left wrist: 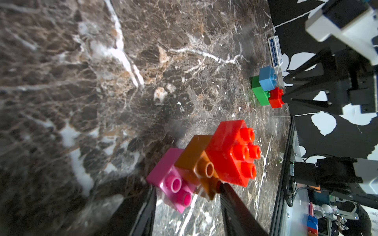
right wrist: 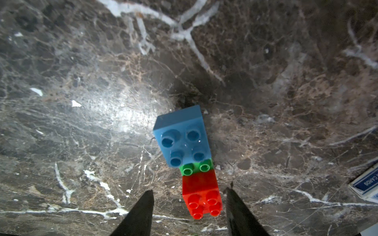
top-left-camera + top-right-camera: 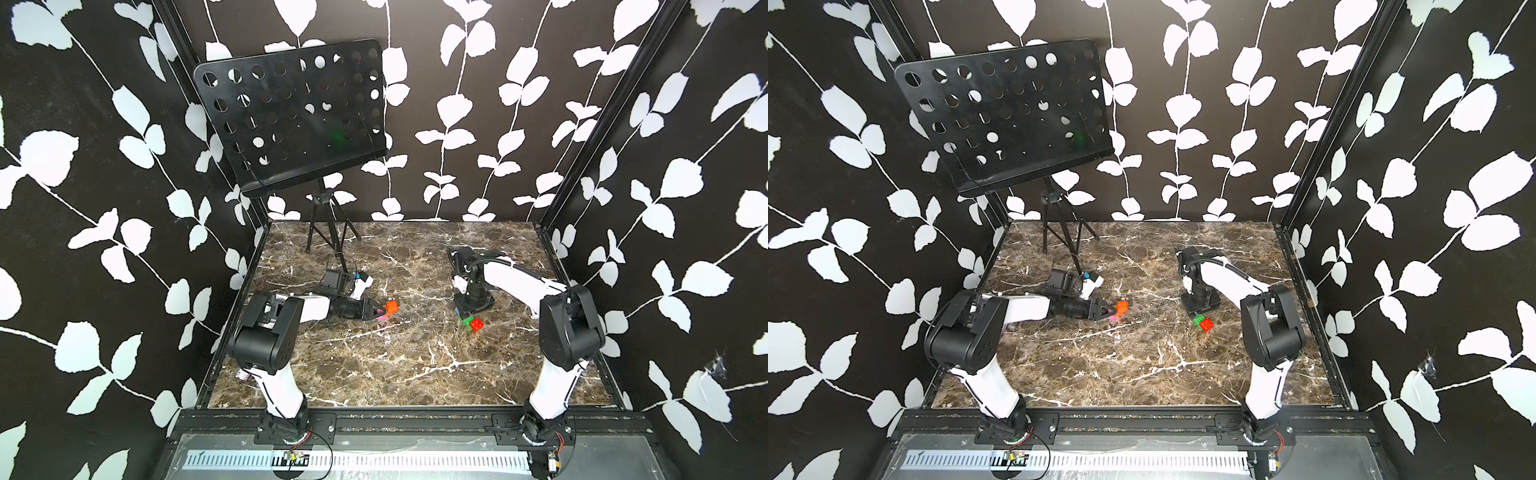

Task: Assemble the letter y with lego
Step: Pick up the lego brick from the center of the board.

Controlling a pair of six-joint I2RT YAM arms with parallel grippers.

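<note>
My left gripper (image 1: 187, 187) is open around the near end of the stem (image 1: 206, 169), not yet pinching its pink brick (image 1: 171, 179). The orange brick (image 1: 190, 159) and a red brick (image 1: 231, 151) step away just past the tips. I judge both halves of the letter y built, and joining them is the step in hand. Well ahead of that gripper lies the fork (image 2: 190, 155), directly under my right gripper (image 2: 190, 190). Its jaws stand open astride the fork's red end (image 2: 202, 196), with a gap on one side, and grip nothing that I can see. Next, I think, the right must close to steady the fork. The left then closes and carries the stem's red brick to the bare studs of the green bar (image 2: 196, 167), which sit between the red end and the blue brick (image 2: 182, 137), and squares it up before pressing. I cannot tell whether the stem rests on the table (image 1: 81, 102) or is just clear of it, and my left fingers blur near the pink brick. Most of the green bar is covered. In both top views the right gripper hides the blue brick. Farthest off, a card box (image 2: 366, 183) is cut off at the frame edge.
</note>
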